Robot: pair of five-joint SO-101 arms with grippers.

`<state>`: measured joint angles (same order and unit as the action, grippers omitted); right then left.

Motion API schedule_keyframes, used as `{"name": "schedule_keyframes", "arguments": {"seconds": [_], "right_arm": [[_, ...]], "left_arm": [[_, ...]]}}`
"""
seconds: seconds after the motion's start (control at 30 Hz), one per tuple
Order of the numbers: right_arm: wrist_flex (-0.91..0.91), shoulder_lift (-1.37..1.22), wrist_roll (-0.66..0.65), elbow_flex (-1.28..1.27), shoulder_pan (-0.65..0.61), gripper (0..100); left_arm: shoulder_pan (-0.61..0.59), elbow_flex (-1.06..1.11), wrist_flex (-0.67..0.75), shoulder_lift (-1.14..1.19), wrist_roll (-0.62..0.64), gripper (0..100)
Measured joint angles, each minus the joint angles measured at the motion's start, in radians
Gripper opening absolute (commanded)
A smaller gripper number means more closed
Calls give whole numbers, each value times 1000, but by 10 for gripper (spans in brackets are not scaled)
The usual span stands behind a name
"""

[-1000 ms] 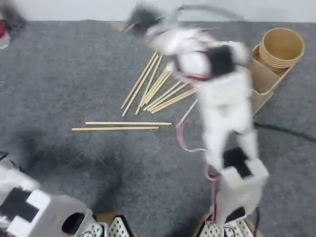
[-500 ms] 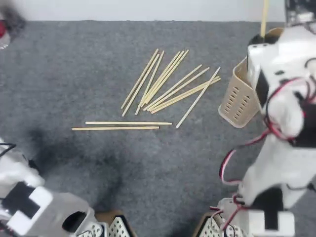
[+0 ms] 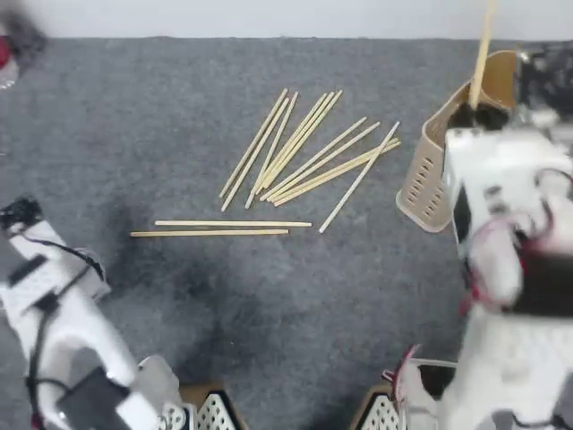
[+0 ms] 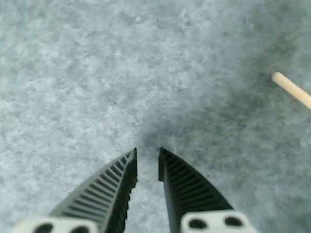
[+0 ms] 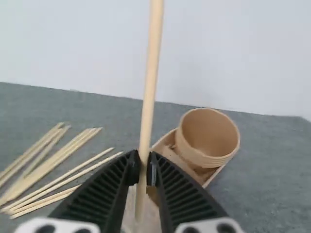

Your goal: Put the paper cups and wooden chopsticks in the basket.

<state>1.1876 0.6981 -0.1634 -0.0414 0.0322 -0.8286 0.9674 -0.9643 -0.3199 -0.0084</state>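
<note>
My right gripper point(image 5: 143, 167) is shut on one wooden chopstick point(image 5: 153, 73), held upright just above the tan basket point(image 5: 167, 143). A stack of paper cups point(image 5: 209, 138) sits in the basket's far compartment. From the high view, that chopstick point(image 3: 483, 49) sticks up over the basket point(image 3: 428, 184) at the right edge. A fan of several chopsticks point(image 3: 304, 157) lies mid-table, and two more point(image 3: 224, 228) lie side by side in front of it. My left gripper point(image 4: 147, 158) hovers over bare carpet, its fingers a narrow gap apart with nothing between them, and shows at the left point(image 3: 18, 213).
A grey carpet point(image 3: 134, 116) covers the table, and a white wall runs along its far edge. One chopstick end point(image 4: 291, 90) pokes into the left wrist view. The arm bases point(image 3: 206, 412) stand at the front edge.
My right arm swung from over the chopstick pile to the basket, carrying one chopstick upright. My left arm rose from its folded pose at the front left and stretched out along the left side.
</note>
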Motion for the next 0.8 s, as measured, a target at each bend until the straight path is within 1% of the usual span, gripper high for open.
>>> {"name": "schedule_keyframes", "arguments": {"seconds": [0.1, 0.2, 0.27, 0.33, 0.47, 0.57, 0.67, 0.73, 0.8], "right_arm": [[-328, 23, -32, -301, 40, 7], [-623, 37, -57, -534, 43, 7], [-775, 37, -60, -646, 44, 7], [-881, 37, -60, -735, 44, 7], [-980, 37, -66, -827, 57, 7], [-1026, 37, -66, -873, 95, 7], [-1048, 37, -66, -921, 92, 11], [-1051, 40, -66, -937, 98, 49], [-1051, 43, -66, -941, 98, 127]], "left_arm": [[11, 77, 51, -87, 6, 73], [18, 133, 72, -160, 6, 73], [18, 166, 101, -196, 6, 73], [18, 189, 121, -227, 6, 73], [18, 201, 132, -258, 6, 73], [18, 201, 132, -261, 6, 73], [18, 201, 132, -261, 6, 73], [21, 201, 132, -261, 6, 73], [21, 201, 132, -261, 6, 73]]}}
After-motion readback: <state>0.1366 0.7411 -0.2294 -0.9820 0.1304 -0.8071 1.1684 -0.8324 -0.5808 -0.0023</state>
